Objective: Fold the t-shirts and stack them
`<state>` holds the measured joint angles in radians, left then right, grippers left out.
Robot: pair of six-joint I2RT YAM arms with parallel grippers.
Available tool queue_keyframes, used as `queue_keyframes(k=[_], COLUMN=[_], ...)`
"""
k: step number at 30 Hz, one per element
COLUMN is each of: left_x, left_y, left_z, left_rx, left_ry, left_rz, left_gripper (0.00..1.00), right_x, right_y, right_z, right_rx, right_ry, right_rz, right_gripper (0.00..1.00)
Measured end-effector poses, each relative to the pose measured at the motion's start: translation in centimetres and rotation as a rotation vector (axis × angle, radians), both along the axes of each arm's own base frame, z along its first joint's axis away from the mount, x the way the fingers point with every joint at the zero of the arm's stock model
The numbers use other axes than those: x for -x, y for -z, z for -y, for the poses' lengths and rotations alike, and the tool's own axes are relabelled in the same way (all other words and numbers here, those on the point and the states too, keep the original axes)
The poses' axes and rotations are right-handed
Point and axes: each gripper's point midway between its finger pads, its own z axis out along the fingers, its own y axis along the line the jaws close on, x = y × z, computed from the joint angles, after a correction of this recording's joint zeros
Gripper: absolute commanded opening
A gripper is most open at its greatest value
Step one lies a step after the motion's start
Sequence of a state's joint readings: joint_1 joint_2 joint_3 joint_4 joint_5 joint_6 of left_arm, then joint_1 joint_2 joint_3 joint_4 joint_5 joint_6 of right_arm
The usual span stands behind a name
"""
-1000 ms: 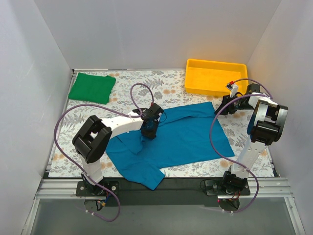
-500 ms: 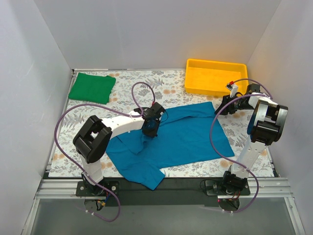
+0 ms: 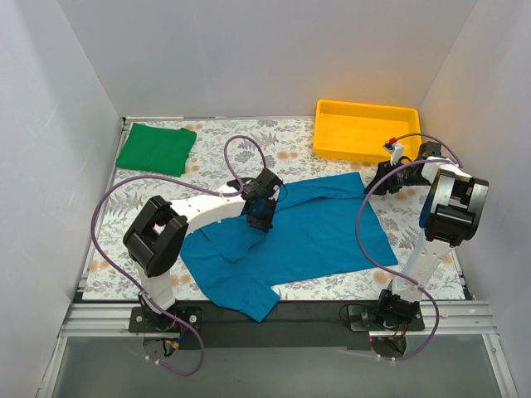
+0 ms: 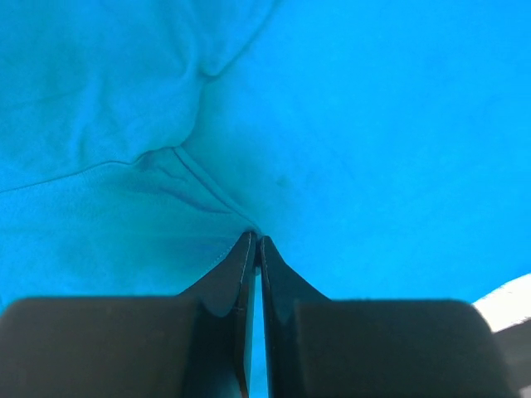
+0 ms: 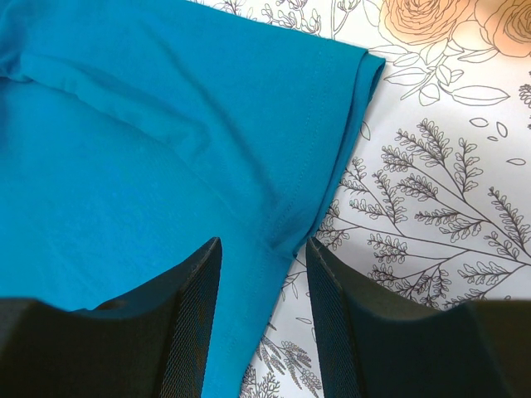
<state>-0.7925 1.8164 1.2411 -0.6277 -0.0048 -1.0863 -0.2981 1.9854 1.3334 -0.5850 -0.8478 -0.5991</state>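
A teal-blue t-shirt (image 3: 307, 236) lies spread and rumpled across the middle of the floral table. My left gripper (image 3: 262, 217) is shut on a pinched fold of this shirt (image 4: 249, 108) near its left part, the cloth puckering at the fingertips. My right gripper (image 3: 371, 187) stands open over the shirt's far right corner, its fingers (image 5: 195, 282) astride the bottom hem without closing on it. A bright green t-shirt (image 3: 156, 148) lies folded at the far left corner.
A yellow plastic tray (image 3: 325, 133) stands at the back right, close behind my right arm. White walls enclose the table on three sides. A sleeve of the teal shirt (image 3: 253, 300) hangs over the near edge between the arm bases.
My left gripper has closed on the teal shirt's cloth and shifted slightly right and away with it. The right arm has stayed still.
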Motion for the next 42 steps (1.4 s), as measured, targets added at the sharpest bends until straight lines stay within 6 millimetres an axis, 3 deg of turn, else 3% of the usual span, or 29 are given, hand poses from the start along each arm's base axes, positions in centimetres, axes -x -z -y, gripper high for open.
queue_keyframes(k=[6,11,16,18,20,22,24,27,30,32,36,42], left_x=[0.0,-0.3,-0.5,-1.2,-1.8,-2.8,-4.1,-7.0,-8.2,-7.7,-6.8,-7.6], left_y=[-0.2,-0.1,0.2,-0.4,-1.7,-3.6,-5.6,-7.8,-7.3,-5.7,-2.8,0.0], left_z=[0.7,1.1,1.4,1.1,0.2,-1.9,-5.3,-12.8,-20.2,-22.8,-25.2,-25.0], left_rx=[0.025,0.037,0.044,0.051,0.078,0.147,0.221,0.342,0.383,0.396,0.422,0.446], left_ry=[-0.029,-0.07,-0.109,-0.133,-0.172,-0.236,-0.331,-0.539,-0.744,-0.824,-0.913,-0.925], left_rz=[-0.015,-0.028,-0.036,-0.001,0.044,0.087,0.123,0.201,0.235,0.202,0.112,0.028], left_gripper=[0.0,0.33,0.54,0.65,0.66,0.67,0.68,0.68,0.68,0.68,0.68,0.61], right_x=[0.0,0.0,0.0,-0.1,-0.5,-1.1,-1.9,-3.1,-4.0,-4.0,-3.9,-4.0], right_y=[0.0,0.0,0.0,-0.1,-0.3,-0.5,-0.4,0.0,0.8,1.5,2.1,2.4], right_z=[0.0,0.0,0.0,0.0,0.0,0.1,0.1,-0.4,-1.2,-1.7,-1.7,-0.9], right_rx=[0.0,0.001,0.002,0.003,0.012,0.029,0.056,0.108,0.165,0.192,0.229,0.244], right_ry=[0.0,-0.001,-0.002,-0.002,-0.003,-0.001,0.005,0.014,0.018,0.019,0.035,0.062], right_rz=[0.0,0.001,0.002,0.003,0.008,0.012,0.007,-0.007,-0.02,-0.04,-0.061,-0.069], right_gripper=[0.52,0.52,0.52,0.52,0.52,0.52,0.52,0.52,0.52,0.52,0.52,0.52])
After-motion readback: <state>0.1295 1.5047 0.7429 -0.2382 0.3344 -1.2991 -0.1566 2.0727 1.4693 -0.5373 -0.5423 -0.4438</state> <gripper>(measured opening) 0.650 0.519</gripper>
